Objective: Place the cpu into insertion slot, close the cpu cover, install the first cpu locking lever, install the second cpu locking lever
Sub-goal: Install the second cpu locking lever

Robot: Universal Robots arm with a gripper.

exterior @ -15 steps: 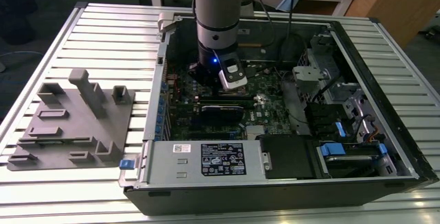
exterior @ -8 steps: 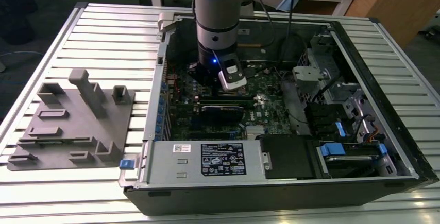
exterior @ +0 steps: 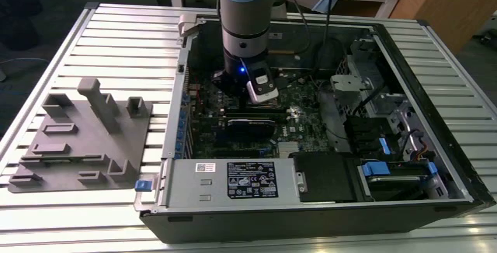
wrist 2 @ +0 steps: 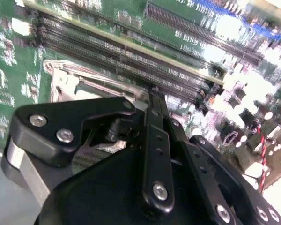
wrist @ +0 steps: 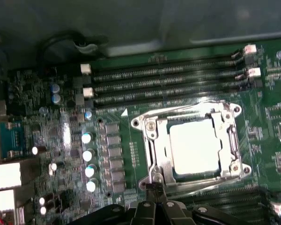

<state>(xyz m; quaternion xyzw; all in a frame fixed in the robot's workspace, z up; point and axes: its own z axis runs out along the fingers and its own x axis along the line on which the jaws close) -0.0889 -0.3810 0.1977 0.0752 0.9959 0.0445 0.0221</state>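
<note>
Two slim black fingers (wrist: 155, 206) of the gripper (wrist: 154, 188) are pressed together with nothing visibly between them, their tip touching or just beside the edge of the insertion slot (wrist: 235, 169) on the green motherboard (exterior: 303, 99), far inside the computer case (exterior: 435, 200). The cpu (wrist: 195, 144) lies in the slot, its bright top showing through the window of the cpu cover (wrist: 154, 140), which looks folded down over it. I cannot tell whether either locking lever is latched. The likely risk is the narrow tip slipping off thin metal and scraping the board or the capacitors (wrist: 88, 154) near the socket. A sticker (exterior: 251, 178) on the near power supply carries print too small to read.
</note>
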